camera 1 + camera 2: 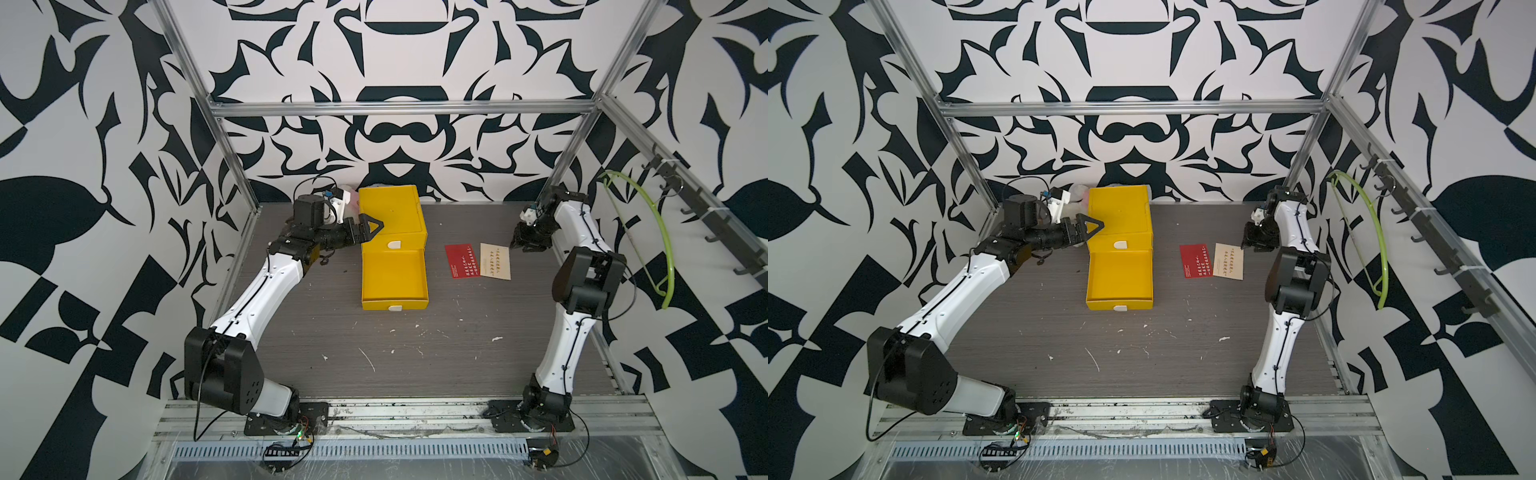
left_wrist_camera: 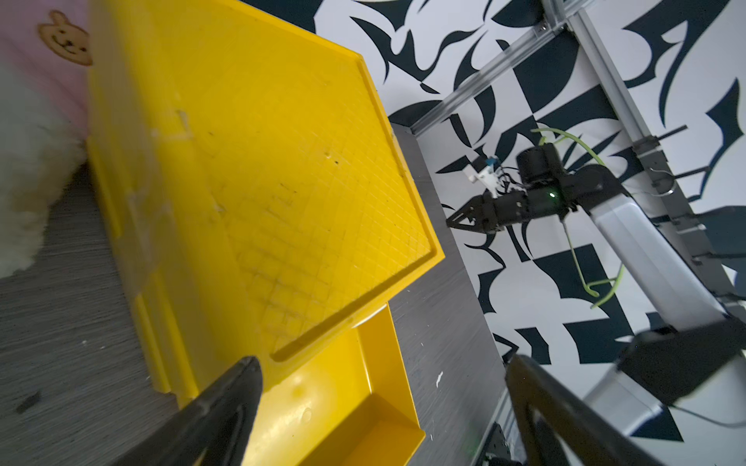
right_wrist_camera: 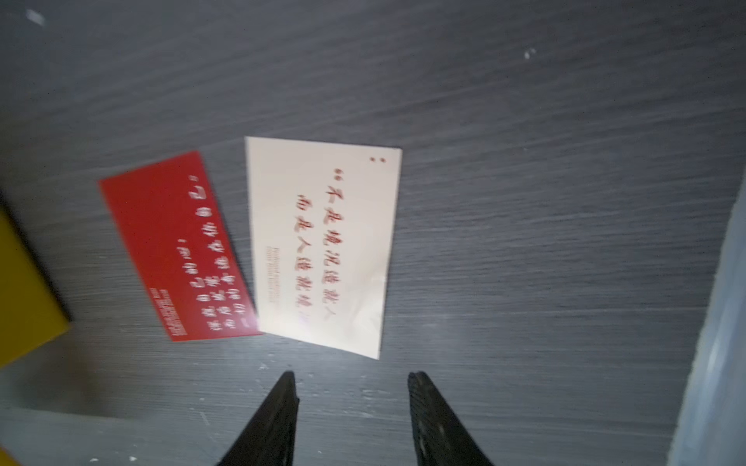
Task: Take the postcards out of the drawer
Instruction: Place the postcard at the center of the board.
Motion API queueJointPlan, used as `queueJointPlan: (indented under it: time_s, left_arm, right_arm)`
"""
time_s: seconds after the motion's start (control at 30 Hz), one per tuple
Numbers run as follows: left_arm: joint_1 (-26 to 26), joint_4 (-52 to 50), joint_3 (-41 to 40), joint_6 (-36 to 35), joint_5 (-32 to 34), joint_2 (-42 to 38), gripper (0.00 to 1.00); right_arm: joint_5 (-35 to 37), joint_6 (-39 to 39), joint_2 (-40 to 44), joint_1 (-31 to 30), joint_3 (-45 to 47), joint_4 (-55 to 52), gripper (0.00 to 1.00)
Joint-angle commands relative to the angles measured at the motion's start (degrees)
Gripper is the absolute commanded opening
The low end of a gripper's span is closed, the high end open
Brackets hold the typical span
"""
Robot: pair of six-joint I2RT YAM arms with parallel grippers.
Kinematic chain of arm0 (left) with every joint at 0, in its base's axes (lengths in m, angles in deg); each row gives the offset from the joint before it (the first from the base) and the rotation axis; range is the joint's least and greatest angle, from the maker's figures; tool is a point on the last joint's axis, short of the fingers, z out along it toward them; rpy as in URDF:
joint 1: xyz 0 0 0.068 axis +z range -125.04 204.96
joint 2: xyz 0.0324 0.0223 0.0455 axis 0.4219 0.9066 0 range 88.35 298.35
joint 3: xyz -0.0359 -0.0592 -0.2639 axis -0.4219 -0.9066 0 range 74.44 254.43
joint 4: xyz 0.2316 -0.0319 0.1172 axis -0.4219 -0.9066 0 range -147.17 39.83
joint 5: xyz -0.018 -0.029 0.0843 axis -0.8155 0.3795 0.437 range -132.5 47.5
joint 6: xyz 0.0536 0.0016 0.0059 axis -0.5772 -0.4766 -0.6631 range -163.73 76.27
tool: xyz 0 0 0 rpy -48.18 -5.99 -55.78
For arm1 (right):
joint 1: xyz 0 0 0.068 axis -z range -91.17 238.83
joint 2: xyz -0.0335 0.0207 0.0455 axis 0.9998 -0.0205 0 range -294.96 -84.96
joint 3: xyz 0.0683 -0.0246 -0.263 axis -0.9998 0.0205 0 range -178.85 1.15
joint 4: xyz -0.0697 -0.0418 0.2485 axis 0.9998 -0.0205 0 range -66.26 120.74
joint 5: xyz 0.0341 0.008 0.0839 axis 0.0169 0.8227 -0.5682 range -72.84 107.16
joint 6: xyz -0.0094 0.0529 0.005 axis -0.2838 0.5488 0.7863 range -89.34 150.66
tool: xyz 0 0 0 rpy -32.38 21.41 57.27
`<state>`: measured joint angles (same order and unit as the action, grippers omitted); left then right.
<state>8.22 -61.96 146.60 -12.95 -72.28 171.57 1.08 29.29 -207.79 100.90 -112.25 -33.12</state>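
Observation:
The yellow drawer [image 1: 394, 282] [image 1: 1120, 278] stands pulled out toward the front of its yellow box [image 1: 392, 216], and its floor [image 2: 323, 411] shows bare yellow. Two postcards lie flat on the table right of the drawer: a red one [image 1: 462, 260] [image 1: 1196, 260] [image 3: 177, 246] and a cream one [image 1: 495, 262] [image 1: 1228, 262] [image 3: 323, 246], side by side and just touching. My right gripper [image 1: 517, 243] [image 3: 353, 377] hangs open over bare table by the cream card's far right corner, holding nothing. My left gripper [image 1: 372, 228] [image 2: 383, 367] is wide open at the box's left edge, empty.
A pink and white plush thing [image 1: 351, 199] [image 2: 24, 161] sits beside the box's back left corner. A green hanger [image 1: 660, 232] hangs on the right wall rail. Metal frame posts [image 1: 245, 183] stand at the back corners of the grey table [image 1: 415, 357].

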Motion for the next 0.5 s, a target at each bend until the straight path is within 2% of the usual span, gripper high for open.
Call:
queueJointPlan:
  time_s: [0.0, 0.1, 0.23, 0.3, 0.47]
  left_arm:
    - [0.4, -0.2, 0.2, 0.6, 5.6, -2.1, 1.0]
    - [0.6, -0.2, -0.3, 0.4, 8.5, -3.3, 0.99]
    - [2.1, 0.0, -1.3, 0.7, 10.1, -4.1, 0.99]
    - [3.4, -0.2, -0.9, 0.6, 9.4, -3.6, 1.0]
    - [5.4, -2.3, 2.7, -0.4, 5.8, 1.0, 1.0]
  right_arm:
    - [-12.4, 5.2, 3.9, -1.9, 7.0, 8.5, 0.47]
    - [-20.2, 9.2, 8.4, -2.1, 15.8, 16.8, 0.46]
    - [-27.0, 16.5, 17.7, -2.4, 30.2, 30.5, 0.43]
    - [-26.5, 18.1, 22.9, -3.4, 36.1, 34.3, 0.43]
    - [-19.1, 21.5, 36.2, -9.1, 49.8, 39.4, 0.43]
